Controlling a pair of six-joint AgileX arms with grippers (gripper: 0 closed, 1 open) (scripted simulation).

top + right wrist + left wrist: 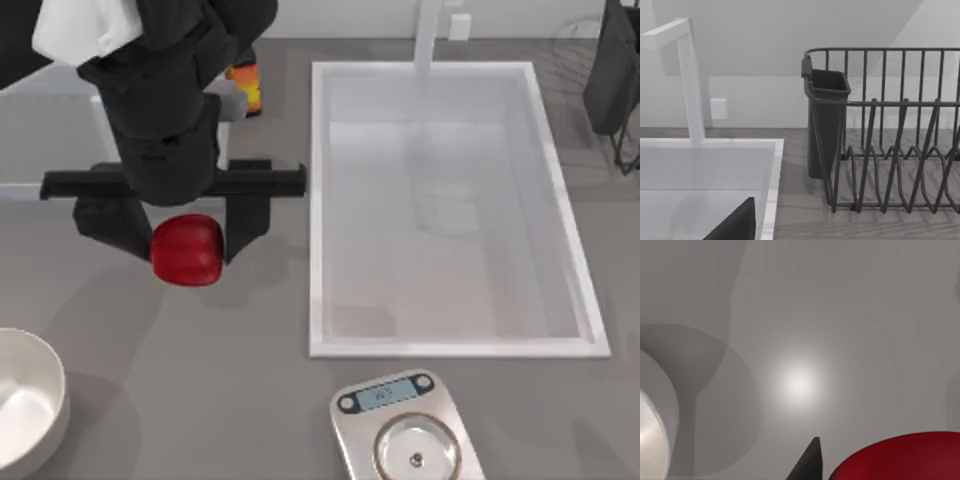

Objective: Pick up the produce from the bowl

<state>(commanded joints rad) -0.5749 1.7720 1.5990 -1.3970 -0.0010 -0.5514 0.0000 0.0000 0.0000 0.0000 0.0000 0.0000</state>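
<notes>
My left gripper [184, 238] is shut on the produce [186, 250], a glossy red rounded item held between its two black fingers above the grey counter. The white bowl [22, 410] stands at the table's front left corner, down and to the left of the gripper and apart from it. In the left wrist view the produce [900, 457] sits beside one dark fingertip [810, 462], and the bowl's thick rim [657, 415] lies at the left edge. My right arm [612, 70] is parked facing the sink and dish rack, with a dark part of its gripper [735, 226] over the sink's edge.
A large white sink [450, 210] with a faucet [428, 35] takes up the middle right. A silver scale [408, 430] stands at the front. A red-capped sauce bottle [247, 85] is behind the left arm. A dark dish rack [890, 130] stands at the back right.
</notes>
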